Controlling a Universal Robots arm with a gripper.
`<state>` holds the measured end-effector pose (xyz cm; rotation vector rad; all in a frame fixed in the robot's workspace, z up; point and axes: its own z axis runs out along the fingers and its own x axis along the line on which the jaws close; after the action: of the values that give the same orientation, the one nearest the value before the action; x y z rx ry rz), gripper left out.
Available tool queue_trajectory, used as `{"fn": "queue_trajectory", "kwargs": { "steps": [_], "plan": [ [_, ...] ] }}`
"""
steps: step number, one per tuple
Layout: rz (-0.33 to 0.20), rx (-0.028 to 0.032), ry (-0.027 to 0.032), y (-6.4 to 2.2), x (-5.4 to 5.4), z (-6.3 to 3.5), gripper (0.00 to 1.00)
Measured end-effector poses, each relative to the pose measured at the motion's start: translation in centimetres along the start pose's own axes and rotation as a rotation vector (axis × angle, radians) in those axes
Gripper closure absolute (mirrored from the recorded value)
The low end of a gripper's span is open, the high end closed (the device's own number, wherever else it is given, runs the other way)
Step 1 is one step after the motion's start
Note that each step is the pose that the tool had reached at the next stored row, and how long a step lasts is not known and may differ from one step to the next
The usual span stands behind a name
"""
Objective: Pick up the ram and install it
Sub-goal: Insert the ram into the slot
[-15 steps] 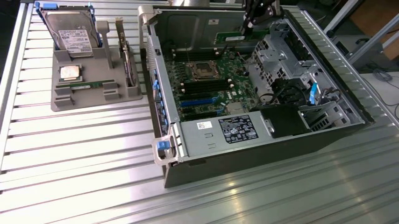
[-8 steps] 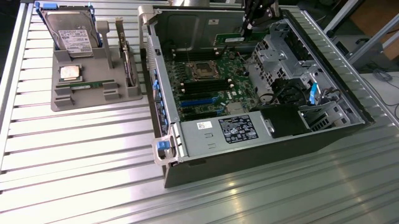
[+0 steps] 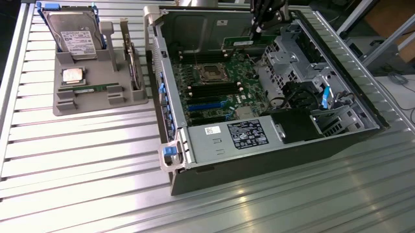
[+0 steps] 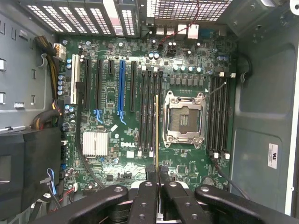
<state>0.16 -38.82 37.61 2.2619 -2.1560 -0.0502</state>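
In the wrist view my gripper (image 4: 157,169) is shut on the ram (image 4: 156,133), which shows edge-on as a thin yellowish line. It runs along the black memory slots (image 4: 149,112) beside the empty processor socket (image 4: 183,116). I cannot tell whether its edge touches a slot. In the exterior view the gripper (image 3: 256,34) hangs inside the open computer case (image 3: 175,121), near its far wall, with the green ram (image 3: 248,41) below the fingers and above the motherboard (image 3: 217,104).
A grey holder (image 3: 65,104) stands at the exterior view's left, outside the case. It carries a hard drive (image 3: 75,34), a square silver processor (image 3: 73,75) and another green stick (image 3: 91,88). The power supply (image 3: 227,138) and the drive cage (image 3: 292,56) crowd the case.
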Motion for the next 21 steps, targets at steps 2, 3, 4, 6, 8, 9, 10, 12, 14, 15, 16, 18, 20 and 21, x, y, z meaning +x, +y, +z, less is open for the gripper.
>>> {"fn": "queue_trajectory", "kwargs": {
  "steps": [2,3,4,6,8,9,10,12,14,15,16,18,20,21],
  "plan": [
    [0.000,0.0000,-0.0001,0.00,0.0,0.09,0.88],
    [0.000,0.0000,0.0000,-0.01,0.0,0.12,0.88],
    [0.000,0.0000,0.0000,-0.01,0.0,0.19,0.88],
    [0.000,0.0000,0.0000,-0.01,0.0,0.29,0.88],
    [0.000,0.0000,0.0000,-0.01,0.0,0.44,0.88],
    [0.000,0.0000,0.0000,-0.02,0.0,0.51,0.88],
    [0.000,0.0000,0.0000,-0.02,0.0,0.58,0.88],
    [0.000,0.0000,0.0000,-0.02,0.0,0.68,0.88],
    [0.000,0.0000,0.0000,-0.03,0.0,0.76,0.88],
    [0.000,0.0000,0.0000,-0.03,0.0,0.79,0.88],
    [0.000,0.0000,0.0000,-0.03,0.0,0.83,0.88],
    [0.000,0.0000,0.0001,-0.04,0.0,1.03,0.88],
    [0.000,0.0000,0.0000,-0.04,0.0,1.19,0.88],
    [0.000,0.0000,0.0000,-0.04,0.0,1.28,0.88]
  ]
}}
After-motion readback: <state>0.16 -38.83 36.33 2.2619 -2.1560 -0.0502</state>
